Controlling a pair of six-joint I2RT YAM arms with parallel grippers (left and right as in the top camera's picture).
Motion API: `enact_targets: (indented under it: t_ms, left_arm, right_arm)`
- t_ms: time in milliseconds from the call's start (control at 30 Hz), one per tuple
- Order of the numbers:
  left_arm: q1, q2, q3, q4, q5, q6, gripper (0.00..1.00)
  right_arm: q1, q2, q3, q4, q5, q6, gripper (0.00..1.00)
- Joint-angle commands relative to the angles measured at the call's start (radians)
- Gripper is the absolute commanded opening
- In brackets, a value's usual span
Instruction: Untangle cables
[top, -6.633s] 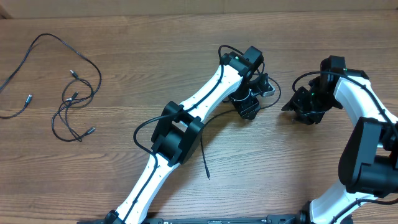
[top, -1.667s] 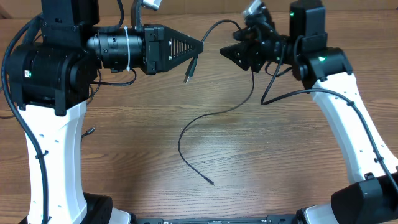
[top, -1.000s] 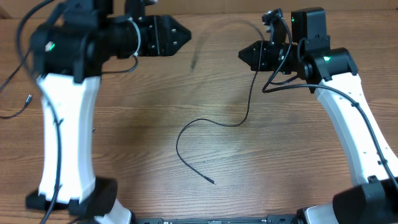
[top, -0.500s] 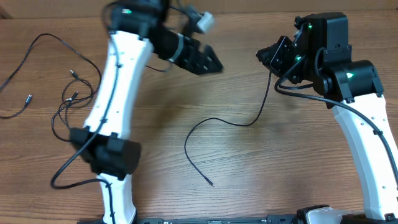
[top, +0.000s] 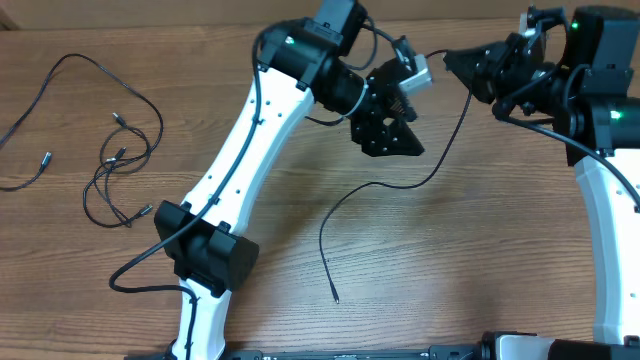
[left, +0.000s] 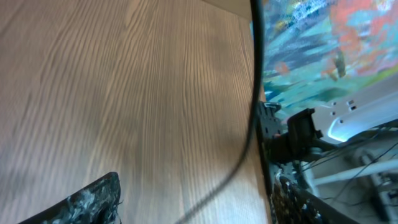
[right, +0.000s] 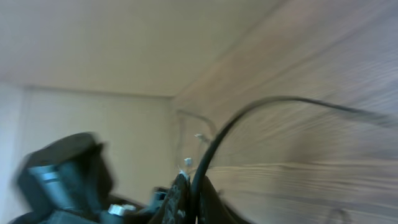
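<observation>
Black cable (top: 323, 243) pinched in right claw (top: 449, 59), hangs to table (top: 500, 270); left claw (top: 410, 146) beside it, opening unclear.

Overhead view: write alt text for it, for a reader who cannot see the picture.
The right gripper, at upper right, pinches a thin black cable that curves down onto the brown wooden table. The left gripper hangs open beside it at top centre; more thin black cables lie tangled at far left.
</observation>
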Motion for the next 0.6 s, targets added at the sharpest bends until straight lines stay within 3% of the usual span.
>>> enact_targets:
  t_ms: [0, 267, 367, 567]
  left_arm:
    - [-0.032, 0.011, 0.010, 0.044, 0.028, 0.025, 0.79]
    - [-0.051, 0.029, 0.008, 0.243, 0.019, -0.166, 0.79]
    - [-0.062, 0.030, 0.000, 0.272, 0.023, -0.185, 0.77]
    - [-0.064, 0.030, 0.000, 0.277, 0.048, -0.211, 0.52]
  right_arm:
    - [-0.010, -0.006, 0.027, 0.064, -0.127, 0.114, 0.04]
    - [-0.010, -0.006, 0.027, 0.175, -0.183, 0.185, 0.04]
    - [-0.015, -0.006, 0.028, 0.179, -0.183, 0.185, 0.03]
    - [-0.051, -0.006, 0.027, 0.199, -0.183, 0.209, 0.04]
